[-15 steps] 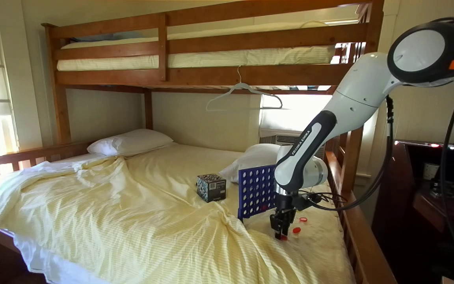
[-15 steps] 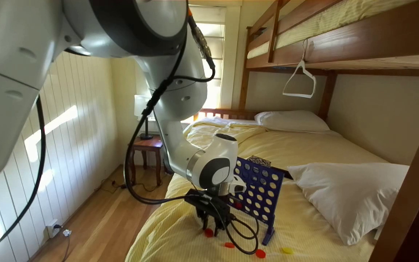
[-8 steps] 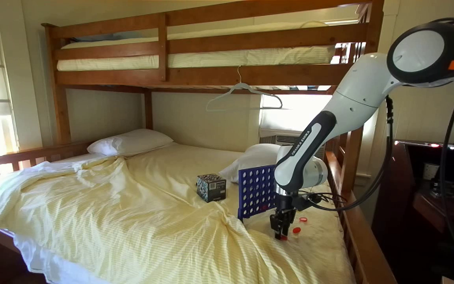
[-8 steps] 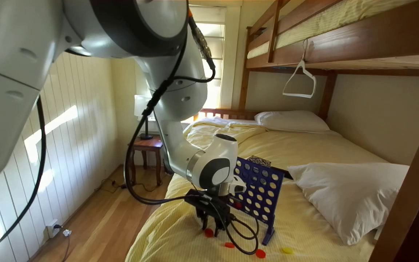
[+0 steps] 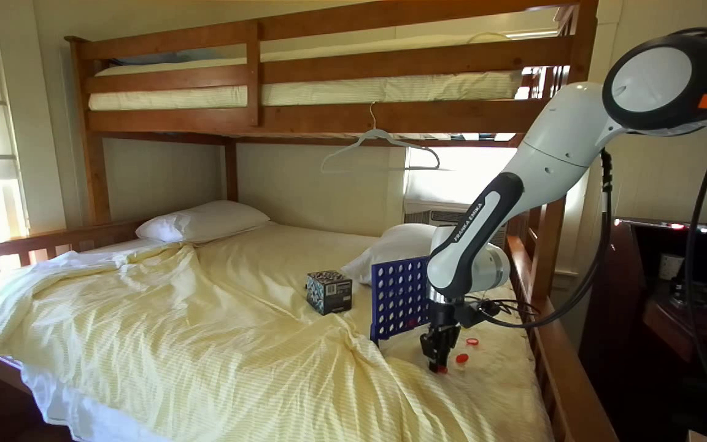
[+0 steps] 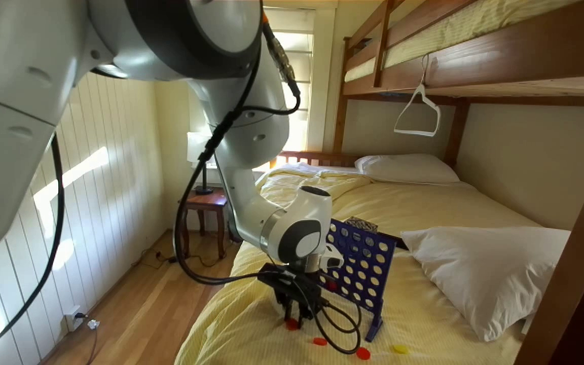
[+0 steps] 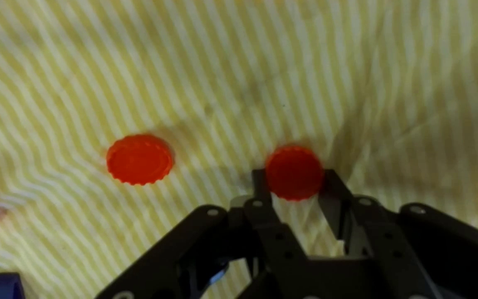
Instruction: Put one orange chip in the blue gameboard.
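While the gripper [image 7: 294, 178] holds an orange chip [image 7: 294, 169] pinched by its edges, the blue gameboard [image 6: 358, 262] stands upright beside the gripper, with at least one red disc [image 6: 331, 286] sitting low inside it.

Ridged plastic chip [image 7: 295, 172], smooth plastic gameboard [image 5: 396, 298], creased cloth sheet [image 7: 222, 137]
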You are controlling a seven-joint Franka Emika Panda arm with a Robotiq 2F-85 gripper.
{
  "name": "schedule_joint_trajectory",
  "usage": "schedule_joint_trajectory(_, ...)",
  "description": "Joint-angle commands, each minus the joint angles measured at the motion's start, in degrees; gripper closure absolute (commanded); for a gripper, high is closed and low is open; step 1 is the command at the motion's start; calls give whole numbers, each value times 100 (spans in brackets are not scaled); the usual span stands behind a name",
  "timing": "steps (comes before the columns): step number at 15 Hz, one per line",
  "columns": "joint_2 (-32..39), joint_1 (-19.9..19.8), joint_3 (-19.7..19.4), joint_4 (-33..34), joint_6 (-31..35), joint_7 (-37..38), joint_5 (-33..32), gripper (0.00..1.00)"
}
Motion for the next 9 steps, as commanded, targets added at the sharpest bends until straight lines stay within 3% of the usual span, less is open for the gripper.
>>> schedule_joint_trajectory(1,-276,-116,30,-199,184,32,-107,90)
schedule_joint_trajectory(9,-1339,28,-277,-1232,1169,314,-351,90)
